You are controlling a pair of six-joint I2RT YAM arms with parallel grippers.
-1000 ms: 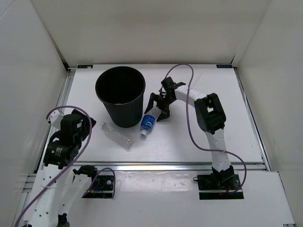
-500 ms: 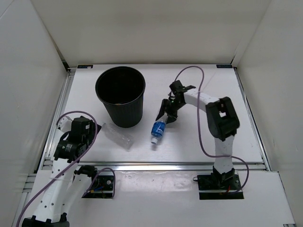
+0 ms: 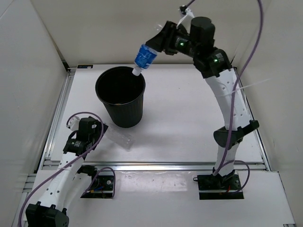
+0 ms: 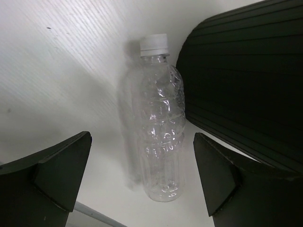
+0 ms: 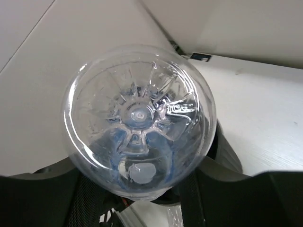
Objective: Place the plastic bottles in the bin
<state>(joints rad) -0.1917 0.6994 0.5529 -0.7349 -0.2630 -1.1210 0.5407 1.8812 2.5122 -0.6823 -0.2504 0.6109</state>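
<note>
Bottle with the blue label (image 3: pixel 143 56) hangs cap-down at the upper centre of the top view, clamped in my right gripper (image 3: pixel 158 42), its cap just over the far rim of the bin (image 3: pixel 118 111). At lower left my left gripper (image 4: pixel 142 142) stands spread wide either side of the plain clear bottle (image 4: pixel 158 137), not touching it; it lies on the table (image 3: pixel 189 127) just beside the bin's wall.

Bright even light, soft shadows, sharp focus, blurred near edges

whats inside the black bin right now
Inside the bin only black shows; any contents are hidden in shadow. The blue-label bottle in the right hand hangs cap-down over its rim.
</note>
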